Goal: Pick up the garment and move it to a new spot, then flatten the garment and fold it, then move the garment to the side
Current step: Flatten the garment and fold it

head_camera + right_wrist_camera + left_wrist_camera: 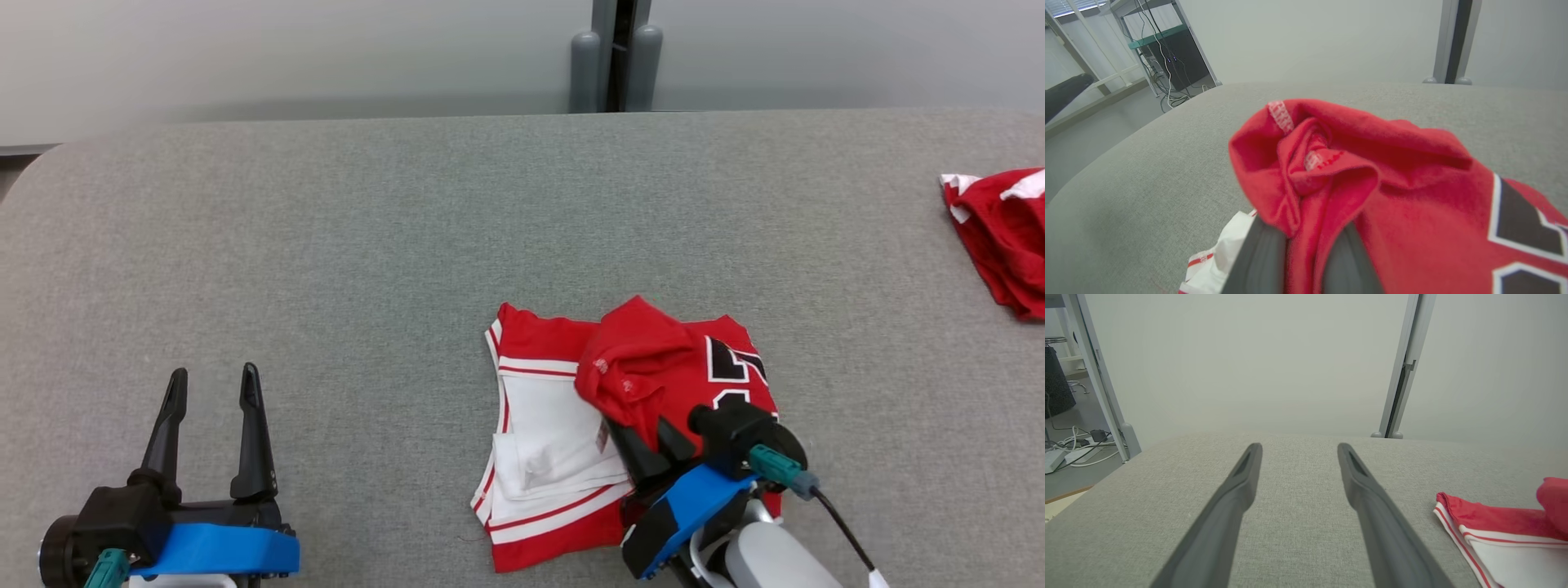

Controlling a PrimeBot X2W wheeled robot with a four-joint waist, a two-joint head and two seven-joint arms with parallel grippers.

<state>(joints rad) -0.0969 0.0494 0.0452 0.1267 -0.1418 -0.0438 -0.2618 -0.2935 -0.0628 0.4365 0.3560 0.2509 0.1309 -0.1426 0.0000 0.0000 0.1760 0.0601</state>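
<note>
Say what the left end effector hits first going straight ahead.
Path looks free: left end effector points over bare table toward its far edge, garment off to the right. Beyond, likely the wall.

Right hand [651, 439] tips buried in garment [653, 367]; red cloth [1000, 237] cut by edge.

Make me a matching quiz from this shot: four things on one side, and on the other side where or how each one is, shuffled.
Column one:
1. left claw
2. right claw
3. garment
4. second red cloth

Column two:
A. bunched at the right edge of the table
B. shut on a red fold
C. open, holding nothing
D. in the middle, red with a white panel showing

Pairs: 1-C, 2-B, 3-D, 4-A
</note>
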